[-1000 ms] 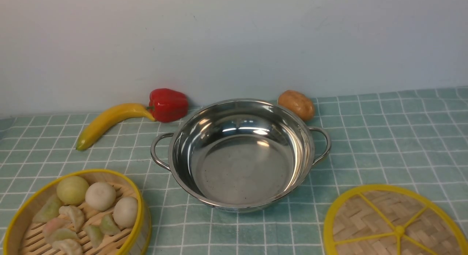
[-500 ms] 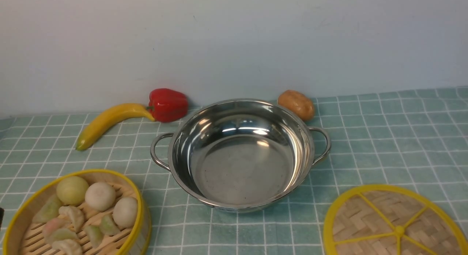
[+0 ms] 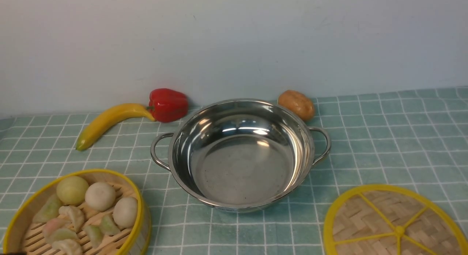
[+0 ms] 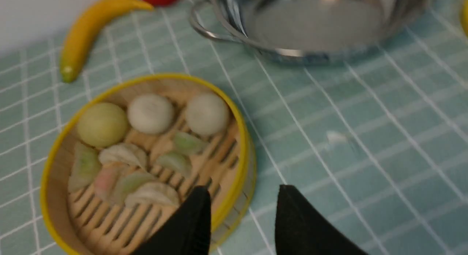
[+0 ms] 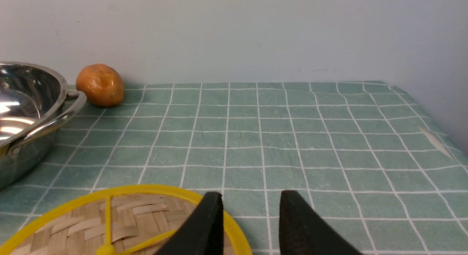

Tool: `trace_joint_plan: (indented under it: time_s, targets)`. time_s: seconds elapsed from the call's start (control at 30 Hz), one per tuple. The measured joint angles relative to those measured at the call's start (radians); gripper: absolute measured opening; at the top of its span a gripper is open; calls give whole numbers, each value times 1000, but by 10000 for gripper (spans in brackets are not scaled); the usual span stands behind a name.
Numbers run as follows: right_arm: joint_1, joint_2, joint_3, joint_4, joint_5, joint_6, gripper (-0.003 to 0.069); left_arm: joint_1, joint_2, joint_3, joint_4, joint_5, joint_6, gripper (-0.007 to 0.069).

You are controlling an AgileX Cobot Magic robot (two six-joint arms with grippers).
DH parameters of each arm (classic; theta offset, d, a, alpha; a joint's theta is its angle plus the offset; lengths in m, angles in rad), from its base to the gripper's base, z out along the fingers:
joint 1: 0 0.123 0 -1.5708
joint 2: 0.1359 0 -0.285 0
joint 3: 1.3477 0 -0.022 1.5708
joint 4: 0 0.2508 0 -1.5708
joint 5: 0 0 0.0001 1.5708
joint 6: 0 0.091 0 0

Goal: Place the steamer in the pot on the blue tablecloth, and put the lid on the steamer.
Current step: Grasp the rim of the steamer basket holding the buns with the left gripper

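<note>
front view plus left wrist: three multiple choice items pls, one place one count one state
1. Where is the steamer relative to the pot? A. inside it B. left of it, nearer the robot C. behind it
2. How many round buns does the steamer hold? A. three B. one C. six
3. The left gripper is: A. shut on the steamer's rim B. shut on a bun C. open, empty

B: it stands on the tablecloth, the pot empty. A: one greenish, two white. C: its fingers stand apart over the steamer's rim.
</note>
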Motion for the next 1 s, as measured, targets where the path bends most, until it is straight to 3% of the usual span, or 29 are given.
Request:
trace_joint_plan:
  time_s: [0.03, 0.27, 0.47, 1.0]
  targets:
    - [0, 0, 0, 0, 0, 0, 242, 0, 61, -5, -25, 63, 105, 243]
    - [0, 0, 0, 0, 0, 0, 242, 0, 362, -10, -31, 100, 167, 301]
    - [0, 0, 0, 0, 0, 0, 242, 0, 596, -14, -26, -73, 247, 384]
    - [0, 0, 0, 0, 0, 0, 242, 0, 971, -15, -25, -239, 268, 400]
